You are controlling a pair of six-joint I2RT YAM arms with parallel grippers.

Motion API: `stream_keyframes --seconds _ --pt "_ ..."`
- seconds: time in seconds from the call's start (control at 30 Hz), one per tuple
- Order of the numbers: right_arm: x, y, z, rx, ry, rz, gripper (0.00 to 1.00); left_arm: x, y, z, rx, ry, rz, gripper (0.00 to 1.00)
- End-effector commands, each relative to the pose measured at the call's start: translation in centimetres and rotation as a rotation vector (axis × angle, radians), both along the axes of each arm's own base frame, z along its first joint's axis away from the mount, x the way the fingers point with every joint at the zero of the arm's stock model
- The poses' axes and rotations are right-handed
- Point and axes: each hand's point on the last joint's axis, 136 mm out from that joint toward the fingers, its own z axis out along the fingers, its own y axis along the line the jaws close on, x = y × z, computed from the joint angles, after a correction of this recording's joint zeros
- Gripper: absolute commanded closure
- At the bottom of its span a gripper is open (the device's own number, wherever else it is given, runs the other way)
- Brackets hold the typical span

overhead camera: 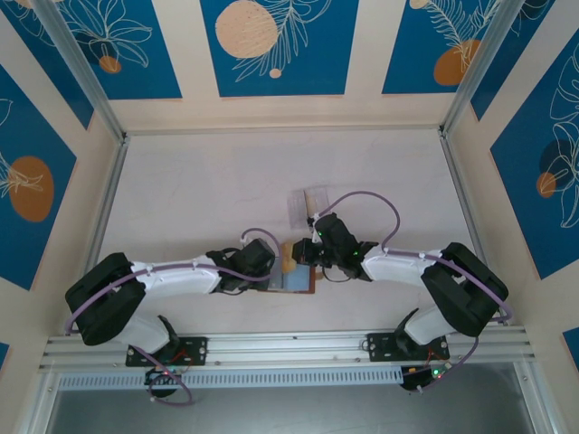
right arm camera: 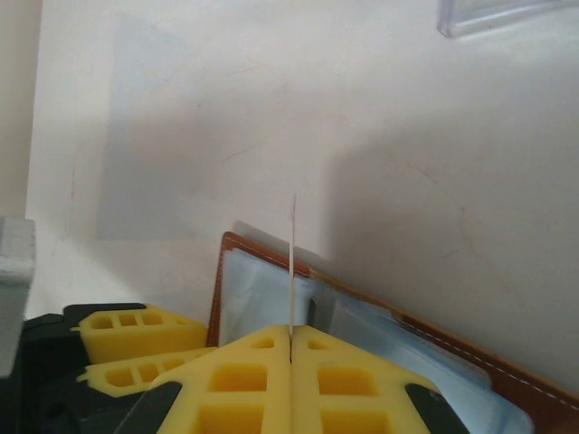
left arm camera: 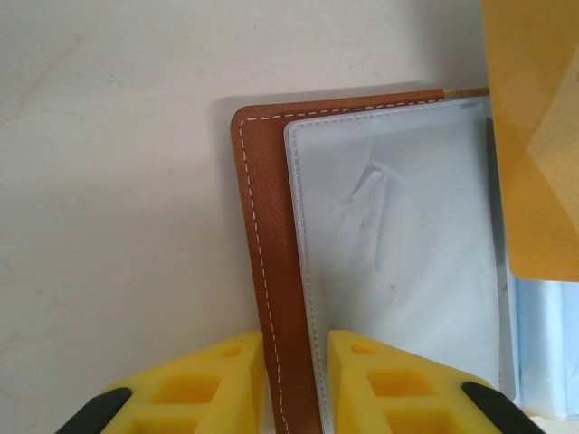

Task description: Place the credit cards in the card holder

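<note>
- the card holder (overhead camera: 297,282) lies open and flat on the table (overhead camera: 199,199), at 6 o'clock from the table's middle, close to the near edge and between the two wrists.
- right gripper (right arm camera: 291,336): clenched on a gold card (left arm camera: 534,136), held on edge just above the holder's pale sleeves (left arm camera: 398,253); its lower edge looks not yet inside a sleeve.
- left gripper (left arm camera: 296,348): fingers (left arm camera: 217,380) a little apart, straddling the holder's brown stitched edge; i cannot tell whether they pinch it or only steady it.
- progress, as i judge it: early. the sleeves in view look empty, so this card's insertion is the step in hand and all else is left.
- a clear plastic stand (overhead camera: 308,206) sits at 12 o'clock from the holder, apart from it.
- surface: a pale off-white top with faint scuffs and metal rails (overhead camera: 289,348).
- room: cream walls with blue leaf-and-orange-disc panels (overhead camera: 280,45).
</note>
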Motion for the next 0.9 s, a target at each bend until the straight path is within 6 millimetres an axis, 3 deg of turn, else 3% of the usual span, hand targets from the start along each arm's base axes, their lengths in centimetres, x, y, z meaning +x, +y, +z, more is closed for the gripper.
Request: stream_keyframes --seconds 0.0,0.5,0.87 --pt "-0.1 -0.3 -0.3 0.005 -0.011 -0.027 1.0 -0.7 1.4 -1.1 0.068 0.045 -0.003 0.76" --pt "-1.3 -0.8 -1.7 0.046 0.018 -0.089 1.0 -0.8 1.4 -1.4 0.072 0.057 -0.009 0.77" --pt "-3.2 -1.5 -3.5 0.0 0.033 -0.153 1.0 -0.8 1.5 -1.5 0.076 0.06 -0.004 0.77"
